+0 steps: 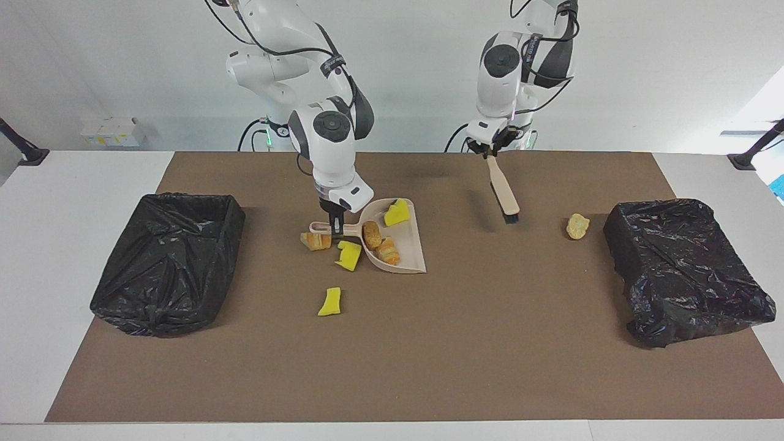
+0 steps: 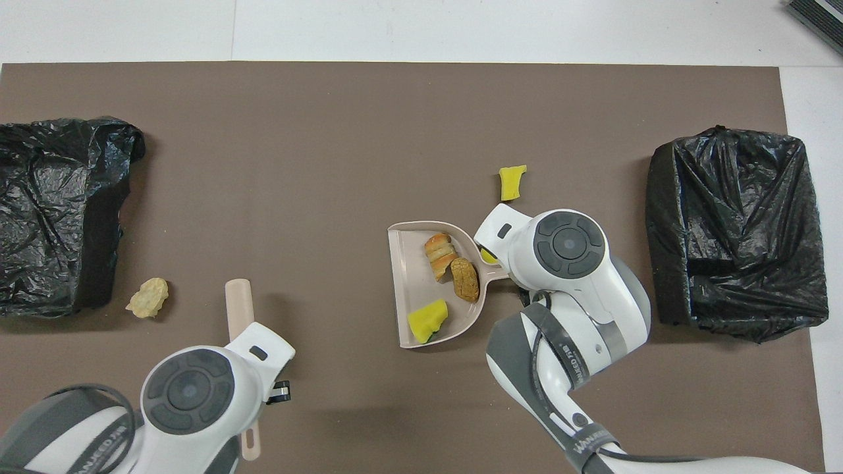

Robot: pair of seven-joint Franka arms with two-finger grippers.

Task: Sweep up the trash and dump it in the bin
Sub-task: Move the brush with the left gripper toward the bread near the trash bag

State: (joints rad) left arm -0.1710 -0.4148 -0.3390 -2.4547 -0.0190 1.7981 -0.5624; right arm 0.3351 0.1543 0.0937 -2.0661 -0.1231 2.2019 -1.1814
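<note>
Clock note first: I'm standing at 6, and 12 points straight out from me across the table.

The biggest thing is the brown mat (image 1: 465,343), which covers most of the table. Then there are two bins lined with black bags, one bin (image 2: 59,210) at 9 o'clock at my left arm's end and the other bin (image 2: 737,230) at 3 o'clock at my right arm's end.

The beige dustpan (image 2: 408,263) sits flat around the middle of the mat. Its mouth faces 9 and its handle points to 3. My right pincer (image 1: 335,228) is down on that handle and clamped on it.

My left pincer (image 1: 490,150) is up over the mat around 7 o'clock, squeezed tight on the handle of the brush (image 1: 503,190). The brush hangs tilted, with its black bristles at the low end.

Now the trash, seven bits in all. Three are in the pan: a bread roll (image 2: 440,255), a brown lump (image 2: 465,279) touching it, and a yellow sponge (image 2: 428,320) toward the 6 o'clock corner. An orange chunk (image 1: 316,241) lies just beside the tip of the handle. A second sponge bit (image 1: 348,255) sits against the pan at about its 2 o'clock. A third sponge bit (image 2: 512,182) lies alone on the mat at the pan's 1 o'clock. A pale lump (image 2: 148,297) sits at about 8 o'clock, just beside the 9 o'clock bin.
</note>
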